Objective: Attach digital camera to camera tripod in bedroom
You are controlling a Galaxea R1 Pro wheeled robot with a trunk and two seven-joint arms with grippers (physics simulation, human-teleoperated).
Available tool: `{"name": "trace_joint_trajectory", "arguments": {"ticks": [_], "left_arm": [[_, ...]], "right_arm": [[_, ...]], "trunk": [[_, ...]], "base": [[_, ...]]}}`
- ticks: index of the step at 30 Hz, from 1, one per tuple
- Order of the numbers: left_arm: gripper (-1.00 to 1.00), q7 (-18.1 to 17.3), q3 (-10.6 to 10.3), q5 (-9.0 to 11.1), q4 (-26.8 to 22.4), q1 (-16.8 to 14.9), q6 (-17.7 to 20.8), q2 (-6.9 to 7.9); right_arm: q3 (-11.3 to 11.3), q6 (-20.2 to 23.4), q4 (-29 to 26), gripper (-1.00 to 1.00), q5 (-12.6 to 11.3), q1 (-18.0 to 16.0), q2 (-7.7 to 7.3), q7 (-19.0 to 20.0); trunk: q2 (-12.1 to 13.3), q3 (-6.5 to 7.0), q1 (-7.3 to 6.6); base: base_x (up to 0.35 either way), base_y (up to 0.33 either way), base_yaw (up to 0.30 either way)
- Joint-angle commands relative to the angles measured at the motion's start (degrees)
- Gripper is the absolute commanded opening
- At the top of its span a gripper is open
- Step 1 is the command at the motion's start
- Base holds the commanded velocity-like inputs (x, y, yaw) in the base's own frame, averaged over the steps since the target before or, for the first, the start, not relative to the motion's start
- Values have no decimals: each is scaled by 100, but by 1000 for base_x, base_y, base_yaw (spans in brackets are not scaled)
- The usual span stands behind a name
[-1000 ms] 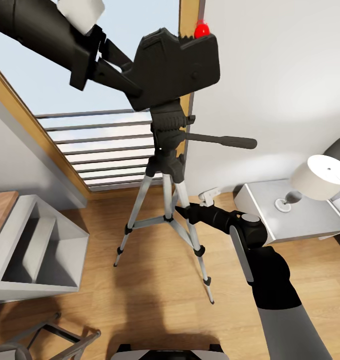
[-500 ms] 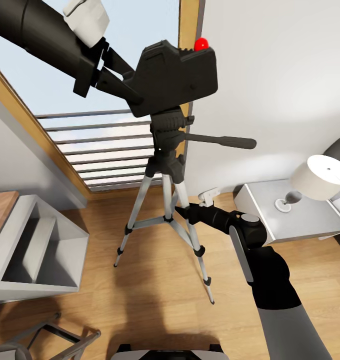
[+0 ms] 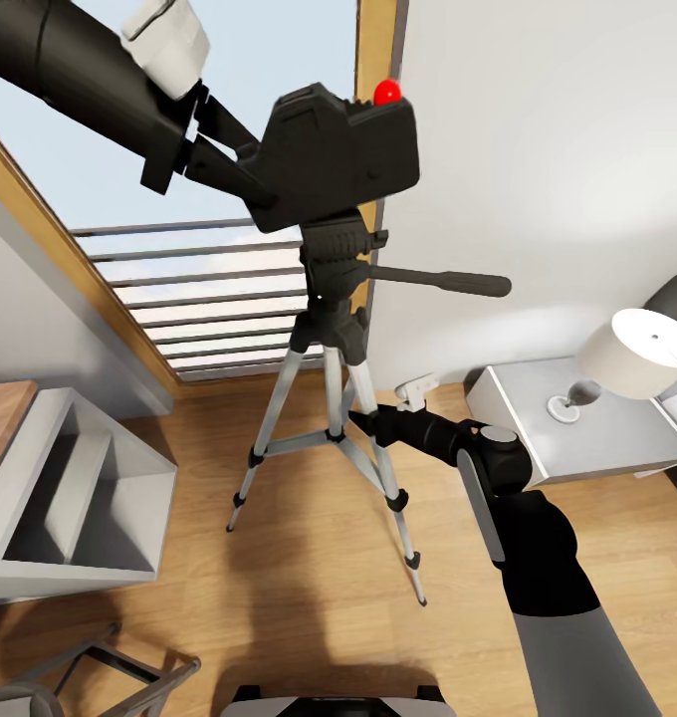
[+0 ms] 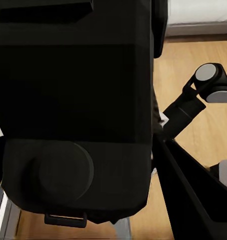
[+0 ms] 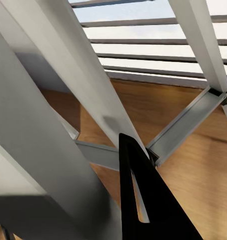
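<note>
- The bedroom window (image 3: 179,149) stands behind the camera tripod (image 3: 329,438), its railing bars level with the tripod's upper legs; the wood floor (image 3: 279,588) carries the three feet.
- The nightstand (image 3: 577,438) with its white lamp (image 3: 632,358) sits to the tripod's right, well apart, out of the working path.
- The camera tripod stands upright with legs spread, pan handle (image 3: 443,282) pointing towards the nightstand side, so the head is free from above.
- The right gripper (image 3: 356,416) reaches in at the tripod's legs, seemingly to steady it; whether its jaws are open or closed on a leg I cannot tell.
- The left gripper (image 3: 214,159) comes from the window side, jaws clamped on the end of the digital camera (image 3: 334,149).
- The digital camera sits directly over the tripod head (image 3: 338,249), touching or nearly so, red button (image 3: 385,92) up, presumably lined up for mounting.
</note>
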Motion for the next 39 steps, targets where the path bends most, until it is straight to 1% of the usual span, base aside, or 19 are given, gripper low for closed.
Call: {"name": "trace_joint_trajectory", "arguments": {"ticks": [1, 4, 5, 7, 10, 12, 19, 24, 34, 39], "left_arm": [[-100, -10, -103, -125, 7, -8, 46, 9], [-100, -8, -89, -275, 14, -8, 46, 1], [-100, -7, -79, -386, 21, -8, 46, -7], [-100, -7, -71, -486, 30, -8, 46, -19], [-100, -6, -59, -617, 58, -8, 46, -43], [-100, -3, -55, -652, 71, -8, 46, -53], [-100, 56, -50, -709, 100, -8, 46, -67], [-100, 138, -45, -713, 98, -8, 46, -66], [-100, 160, -25, -714, 98, -8, 46, -87], [-100, 161, -12, -709, 98, -8, 46, -134]], "right_arm": [[-9, 12, 154, -100, 335, -5, 0, -207], [-9, 12, 155, -100, 335, -5, 0, -208], [-9, 12, 156, -100, 335, -5, 0, -208], [-9, 12, 156, -100, 335, -5, 0, -208], [-9, 12, 157, -100, 335, -5, 0, -208], [-9, 12, 157, -100, 335, -5, 0, -208], [-3, 12, 157, -100, 335, -5, 0, -208], [-1, 12, 157, -100, 335, -5, 0, -208], [-1, 12, 157, -100, 335, -5, 0, -208], [0, 12, 157, -100, 335, -5, 0, -208]], "trunk": [[-5, -10, 6], [-5, -10, 6], [-5, -10, 6], [-5, -10, 6], [-5, -10, 6], [-5, -10, 6], [-5, -10, 6], [-5, -10, 6], [-5, -10, 6], [-5, -10, 6]], "base": [[0, 0, 0], [0, 0, 0], [0, 0, 0], [0, 0, 0], [0, 0, 0], [0, 0, 0], [0, 0, 0], [0, 0, 0], [0, 0, 0], [0, 0, 0]]}}
